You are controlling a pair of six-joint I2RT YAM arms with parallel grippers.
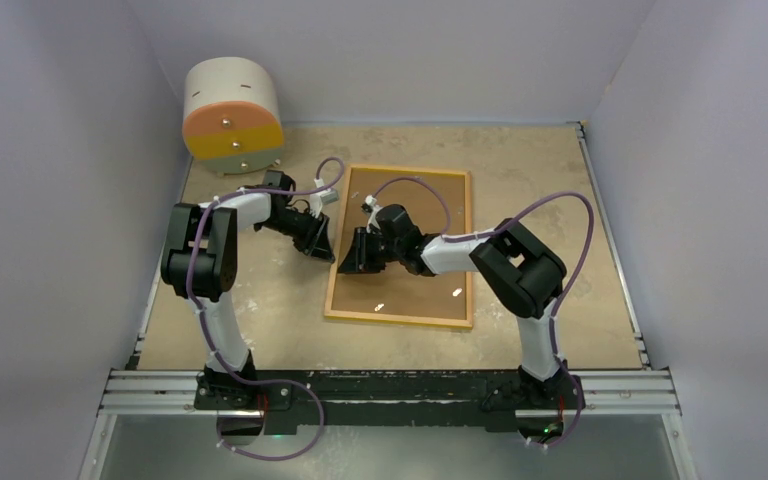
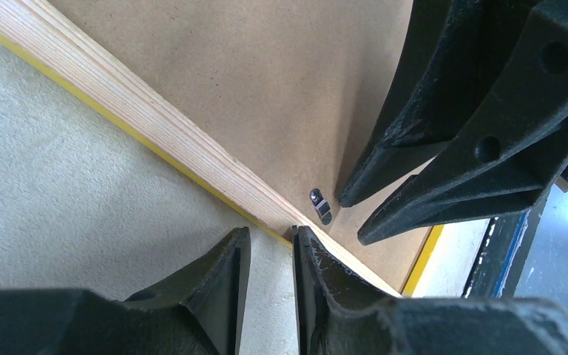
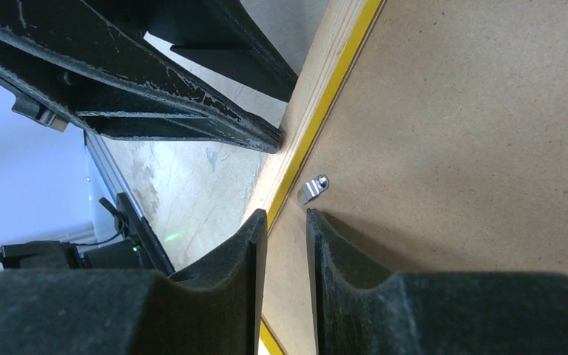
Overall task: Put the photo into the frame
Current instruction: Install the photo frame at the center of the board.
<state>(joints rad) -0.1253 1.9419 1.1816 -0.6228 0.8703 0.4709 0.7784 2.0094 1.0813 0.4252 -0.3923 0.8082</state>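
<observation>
1. Top view: the frame [image 1: 400,318] lies face down on the sandy table [image 1: 560,200]. Its wood-coloured rim faces up and the brown backing board [image 1: 415,290] fills it. The left gripper [image 1: 318,245] and right gripper [image 1: 352,262] meet at its left edge. The photo shows nowhere.
2. Left wrist: the left jaws stand nearly closed at the pale, grained rim. Whether they pinch it cannot be told. A small metal clip [image 2: 321,205] sits on the matte fibreboard just beside the rim.
3. Right wrist: the right jaws are equally narrow at the board's edge beside the clip, and any grip is unclear. The step is probably freeing the board. It would go best with the clip swivelled lightly by one fingertip while the other arm steadies the rim.
</observation>
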